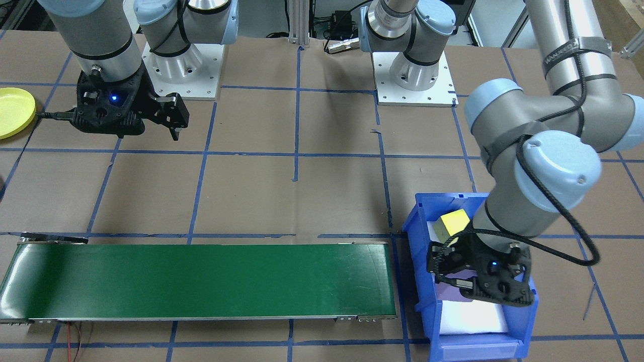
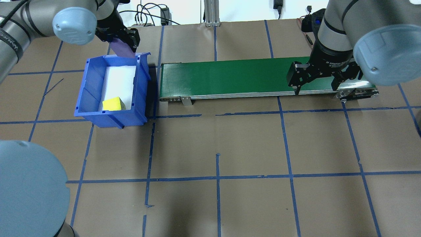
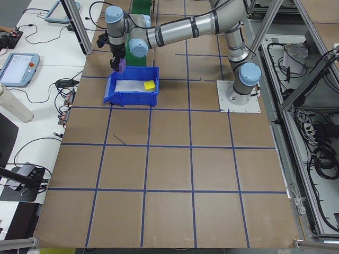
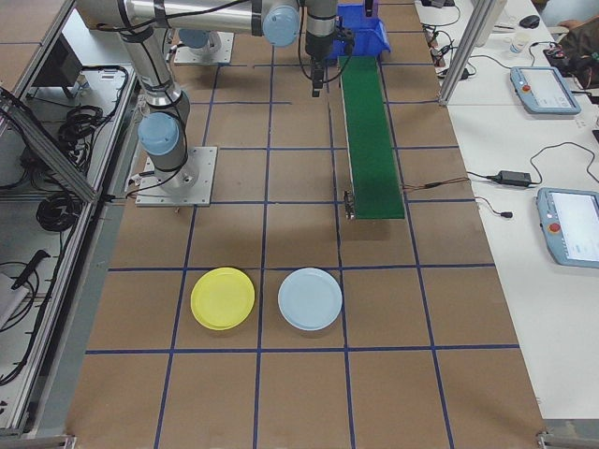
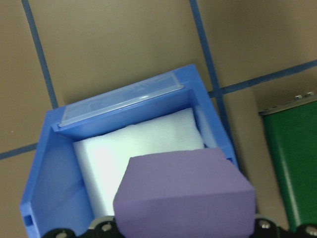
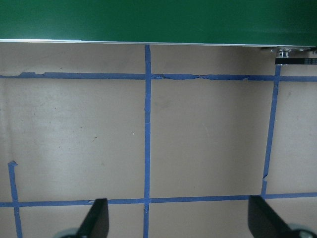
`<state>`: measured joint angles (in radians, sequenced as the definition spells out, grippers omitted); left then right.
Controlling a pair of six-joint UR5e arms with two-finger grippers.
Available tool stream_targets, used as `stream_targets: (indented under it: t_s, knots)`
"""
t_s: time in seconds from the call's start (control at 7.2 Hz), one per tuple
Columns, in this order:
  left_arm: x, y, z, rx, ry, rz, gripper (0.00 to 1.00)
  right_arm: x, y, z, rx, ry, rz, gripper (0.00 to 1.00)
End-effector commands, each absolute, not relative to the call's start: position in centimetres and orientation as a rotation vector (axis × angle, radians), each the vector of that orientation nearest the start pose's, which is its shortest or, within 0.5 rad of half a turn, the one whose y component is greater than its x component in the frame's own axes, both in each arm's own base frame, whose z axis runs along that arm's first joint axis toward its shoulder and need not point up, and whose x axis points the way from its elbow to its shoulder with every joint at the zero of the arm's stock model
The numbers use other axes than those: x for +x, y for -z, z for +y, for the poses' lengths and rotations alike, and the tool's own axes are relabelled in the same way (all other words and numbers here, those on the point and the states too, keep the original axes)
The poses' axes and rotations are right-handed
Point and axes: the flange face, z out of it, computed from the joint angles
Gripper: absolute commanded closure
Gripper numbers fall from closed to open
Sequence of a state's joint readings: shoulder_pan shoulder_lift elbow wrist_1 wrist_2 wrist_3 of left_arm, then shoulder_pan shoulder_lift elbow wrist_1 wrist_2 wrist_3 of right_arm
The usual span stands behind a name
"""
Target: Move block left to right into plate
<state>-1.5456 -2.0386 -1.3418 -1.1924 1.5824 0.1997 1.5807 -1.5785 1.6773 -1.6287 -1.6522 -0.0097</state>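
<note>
My left gripper point(image 2: 120, 43) is shut on a purple block point(image 5: 183, 193), holding it just above the far end of the blue bin point(image 2: 86, 89). A yellow block point(image 2: 113, 104) lies inside the bin on white foam, at the end nearer the robot. My right gripper point(image 2: 315, 88) hangs open and empty over the bare table beside the green conveyor point(image 2: 236, 77). The yellow plate point(image 4: 223, 297) lies flat on the table far to the robot's right, beyond the conveyor's end, and is also seen in the front view as the plate point(image 1: 15, 111).
A light blue plate point(image 4: 311, 298) lies beside the yellow one. The conveyor runs between the bin and the plates. Both arm bases point(image 1: 181, 65) stand on white plates at the table's back. Brown paper with blue tape lines covers the table.
</note>
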Motion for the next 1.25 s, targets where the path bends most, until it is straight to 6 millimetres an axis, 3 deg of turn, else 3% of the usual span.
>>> stream_targets:
  t_s: [0.0, 0.14, 0.42, 0.56, 0.69, 0.83, 1.11]
  knots:
    - [-20.9, -32.6, -68.2, 0.338, 0.237, 3.098, 0.39, 12.8, -44.4, -48.1, -0.028, -0.069, 3.222, 0.0]
    - [-23.3, -29.9, -68.4, 0.343, 0.242, 3.037, 0.39, 12.8, -44.4, -48.2, -0.028, -0.069, 3.222, 0.0]
    - [-23.7, -26.5, -67.5, 0.253, 0.169, 3.058, 0.39, 12.8, -44.4, -48.1, -0.025, -0.072, 3.222, 0.0]
    - [-24.4, -24.9, -66.3, 0.222, 0.12, 3.062, 0.33, 12.7, -44.4, -48.1, -0.025, -0.074, 3.222, 0.0]
    - [-24.6, -24.6, -65.9, 0.21, 0.118, 3.063, 0.11, 12.7, -44.3, -48.1, -0.026, -0.082, 3.223, 0.0]
    - [-24.6, -25.1, -65.8, 0.145, 0.129, 3.074, 0.0, 12.6, -44.2, -48.2, -0.035, -0.085, 3.221, 0.0]
    - [-25.2, -30.3, -65.5, 0.17, 0.248, 3.14, 0.0, 11.5, -43.3, -48.3, 0.005, -0.123, 3.214, 0.0]
